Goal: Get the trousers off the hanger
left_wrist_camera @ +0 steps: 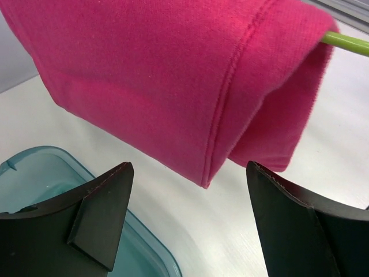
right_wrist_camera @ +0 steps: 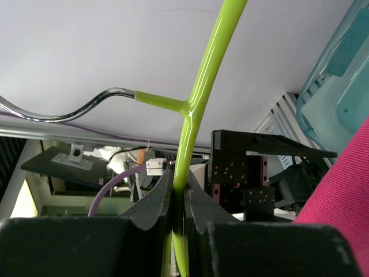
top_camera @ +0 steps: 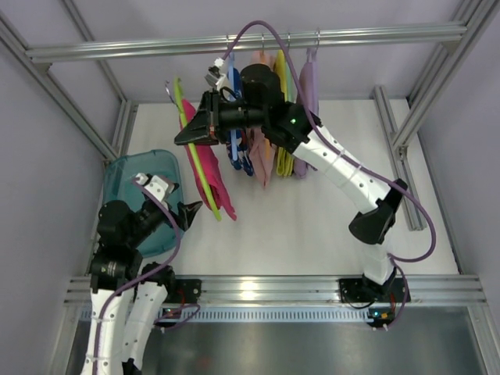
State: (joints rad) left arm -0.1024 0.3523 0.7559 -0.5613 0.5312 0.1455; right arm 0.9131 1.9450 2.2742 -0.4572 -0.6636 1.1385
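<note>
White table [top_camera: 328,226]. At the left edge, teal bin [top_camera: 125,176]; just beside it, left gripper [top_camera: 193,212], jaws spread wide, close to the hem of the trousers [top_camera: 207,168]. Trousers folded over the hanger [right_wrist_camera: 202,86], toward the far left corner. Right gripper [right_wrist_camera: 179,199] pinching the hanger's green bar near the hook [right_wrist_camera: 69,109]. Other garments [top_camera: 269,156] along the far edge.

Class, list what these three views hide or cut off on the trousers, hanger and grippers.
- Top external: right gripper covers the hanger's bar near the hook.
- Left wrist: trousers run off the top edge; their fabric hides most of the hanger.
- Right wrist: the hook is cut by the left edge; the fingers hide the hanger below.
</note>
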